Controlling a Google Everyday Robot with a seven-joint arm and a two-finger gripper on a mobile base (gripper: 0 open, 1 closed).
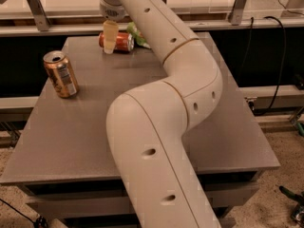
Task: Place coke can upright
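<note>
Camera view: the near foreground is filled by the robot's thick cream arm [156, 141], which rises from below the near edge of the table and bends away toward the far edge. A flat, grey table [71, 141] is seen beneath it, matte and level.

Close to the left edge, about midway back, a gold-bronze can [59, 74] is stood upright, well apart from everything else.

Further back, near the far edge and left of its middle, the coke can [124, 42] is seen lying on its side, its length running along that edge. The gripper [110, 44] is lowered over the can's left end, partly covering it. Whether the can is grasped or only touched cannot be told.

Just behind the can, a crumpled green packet [137, 33] is glimpsed against the arm.

The can is judged to be light, thin-walled and easily dented, so only a gentle squeeze is called for. Its smooth, rounded side is likely to slip, and to roll while it lies flat. A hold across the middle of the body is judged best, with the silver top turned upward on a bare patch of table.

Beyond the far edge, a pale rail [57, 28] and metal uprights are seen. To the right, black cables [280, 46] hang down toward a speckled floor.
</note>
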